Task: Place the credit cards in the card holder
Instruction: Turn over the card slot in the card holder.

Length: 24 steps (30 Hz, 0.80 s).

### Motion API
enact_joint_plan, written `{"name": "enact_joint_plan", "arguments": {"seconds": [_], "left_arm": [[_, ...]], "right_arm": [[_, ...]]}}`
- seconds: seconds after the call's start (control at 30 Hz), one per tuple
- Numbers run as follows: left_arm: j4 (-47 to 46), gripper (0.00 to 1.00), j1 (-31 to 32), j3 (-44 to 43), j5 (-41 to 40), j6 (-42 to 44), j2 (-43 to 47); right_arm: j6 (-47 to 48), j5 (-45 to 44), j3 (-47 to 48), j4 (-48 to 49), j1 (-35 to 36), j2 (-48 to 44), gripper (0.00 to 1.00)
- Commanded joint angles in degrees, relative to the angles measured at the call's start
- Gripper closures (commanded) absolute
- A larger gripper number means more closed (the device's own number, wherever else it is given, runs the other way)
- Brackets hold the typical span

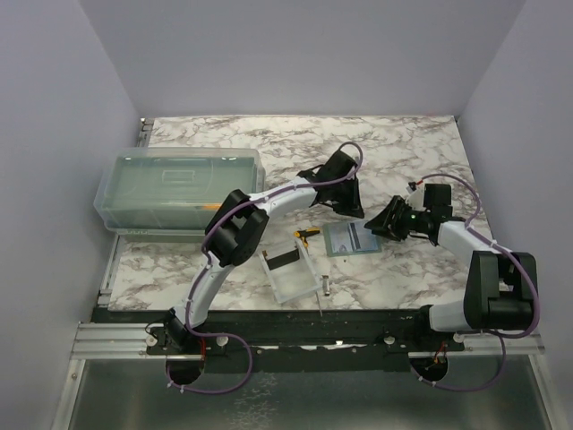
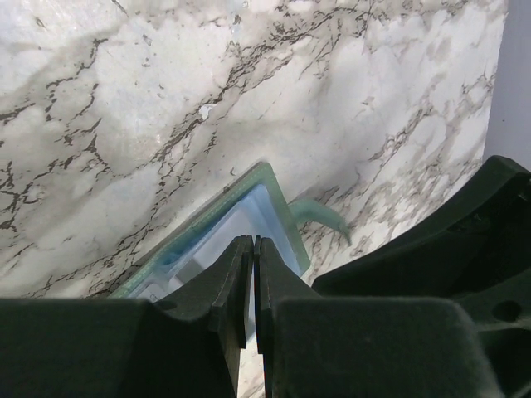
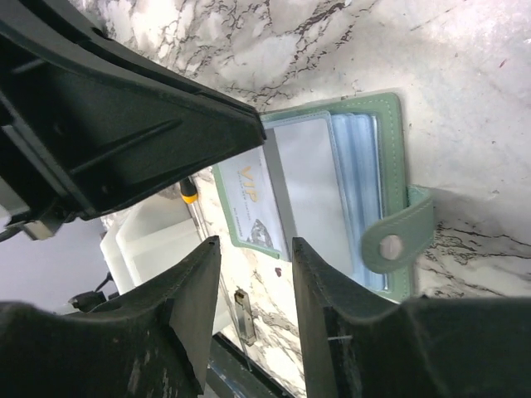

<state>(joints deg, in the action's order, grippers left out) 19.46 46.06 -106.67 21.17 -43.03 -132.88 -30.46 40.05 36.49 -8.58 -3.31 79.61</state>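
The sage green card holder (image 1: 352, 238) lies open on the marble, pale blue sleeves up. It also shows in the right wrist view (image 3: 332, 182) and the left wrist view (image 2: 257, 207). A pale card with gold "VIP" lettering (image 3: 253, 203) sits in its left half. Its snap strap (image 3: 390, 245) sticks out to the side. My left gripper (image 1: 352, 210) is shut, with nothing showing between the fingers, its tips (image 2: 253, 242) just above the holder's far edge. My right gripper (image 1: 380, 226) is open and empty (image 3: 255, 245), hovering over the holder's right side. A black card (image 1: 285, 259) lies in the clear tray.
The small clear tray (image 1: 295, 285) sits left of the holder. An orange-handled black tool (image 1: 307, 235) lies between the tray and the holder. A small metal piece (image 1: 326, 287) lies near the table's front edge. A large translucent lidded box (image 1: 179, 188) stands at the left.
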Motion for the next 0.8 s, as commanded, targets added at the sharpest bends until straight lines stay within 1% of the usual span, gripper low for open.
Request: {"name": "enact_joint_plan", "arguments": {"seconds": [0.0, 0.1, 0.2, 0.3, 0.4, 0.57, 0.77], "left_arm": [[-0.37, 0.87, -0.44, 0.57, -0.73, 0.86, 3.75], [-0.48, 0.87, -0.39, 0.99, -0.43, 0.86, 4.21], [-0.57, 0.87, -0.43, 2.05, -0.43, 1.22, 5.39], [-0.76, 0.87, -0.31, 4.88, 0.06, 1.29, 6.46], [-1.44, 0.88, -0.26, 7.96, 1.26, 1.02, 6.59], [-2.88, 0.91, -0.06, 11.37, 2.38, 0.81, 6.31], [-4.07, 0.91, -0.01, 12.88, 2.04, 1.19, 6.03]], "right_arm": [[0.51, -0.25, 0.22, 1.18, 0.25, 1.46, 0.57], [1.12, -1.10, -0.07, 1.06, 0.27, 2.17, 0.56], [1.88, -3.77, 0.20, -0.56, 0.27, 1.79, 0.55], [2.32, -6.56, 0.90, -2.98, 0.29, 1.88, 0.53], [2.48, -5.72, 0.57, -2.45, 0.31, 2.34, 0.53], [2.31, -4.60, 0.18, -1.38, 0.26, 3.71, 0.53], [2.68, -3.49, 0.42, -1.00, 0.26, 4.74, 0.54]]}}
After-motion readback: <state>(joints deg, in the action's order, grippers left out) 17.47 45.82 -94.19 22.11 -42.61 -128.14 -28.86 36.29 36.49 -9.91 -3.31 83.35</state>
